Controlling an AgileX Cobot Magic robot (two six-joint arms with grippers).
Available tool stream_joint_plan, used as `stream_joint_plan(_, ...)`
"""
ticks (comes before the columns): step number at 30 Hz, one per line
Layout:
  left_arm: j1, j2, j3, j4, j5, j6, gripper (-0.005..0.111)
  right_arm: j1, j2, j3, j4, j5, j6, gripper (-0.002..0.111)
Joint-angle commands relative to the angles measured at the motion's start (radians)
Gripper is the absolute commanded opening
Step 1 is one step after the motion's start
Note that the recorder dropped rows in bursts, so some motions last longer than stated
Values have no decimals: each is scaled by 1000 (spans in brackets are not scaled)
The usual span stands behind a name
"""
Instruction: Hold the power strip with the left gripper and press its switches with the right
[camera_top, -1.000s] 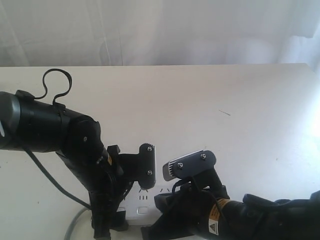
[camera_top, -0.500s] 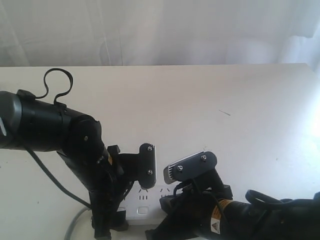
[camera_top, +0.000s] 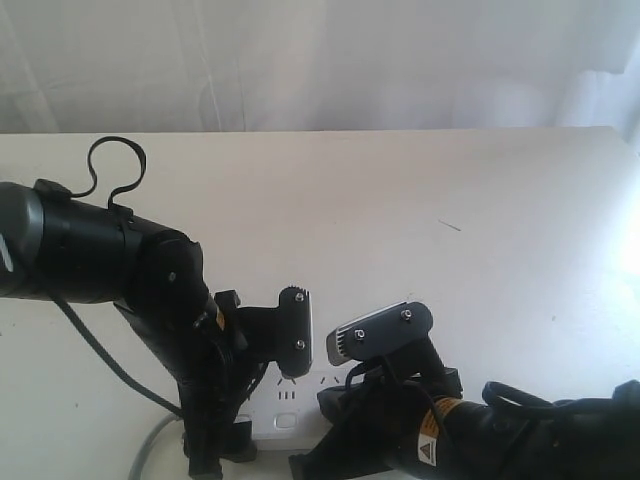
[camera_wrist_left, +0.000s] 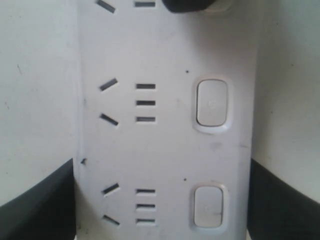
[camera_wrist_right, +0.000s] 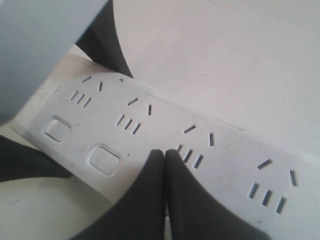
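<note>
The white power strip (camera_wrist_left: 165, 145) lies flat on the table, and my left gripper (camera_wrist_left: 164, 165) is shut on it, one black finger against each long side. Two square switches (camera_wrist_left: 212, 103) (camera_wrist_left: 207, 206) show beside their socket slots. My right gripper (camera_wrist_right: 164, 152) is shut, fingers pressed together, with its tips down on the strip's (camera_wrist_right: 220, 160) face in the row of switches, just past two uncovered switches (camera_wrist_right: 104, 159) (camera_wrist_right: 56, 129). Whatever lies under the tips is hidden. In the exterior view only a small part of the strip (camera_top: 285, 405) shows between the two arms.
The strip's grey cord (camera_top: 150, 445) runs off the front edge at the left. The left arm's cable loop (camera_top: 115, 165) stands up above it. The white table (camera_top: 400, 200) stretches back to a pale curtain and carries one small dark mark (camera_top: 450, 225).
The right gripper has sunk slightly and shifted a little to the right. The left arm and the strip have not moved.
</note>
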Motion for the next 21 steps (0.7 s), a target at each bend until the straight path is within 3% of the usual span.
stream_joint_plan(1, 1, 87, 50, 63, 52, -5, 0, 1, -33, 5, -7, 28, -6, 0)
stream_joint_plan(8, 1, 87, 50, 63, 54, -5, 0, 1, -129, 5, -7, 85, -6, 0)
stream_joint_plan(21, 1, 53, 48, 61, 67, -4, 0, 1, -88, 5, -7, 110, -13, 0)
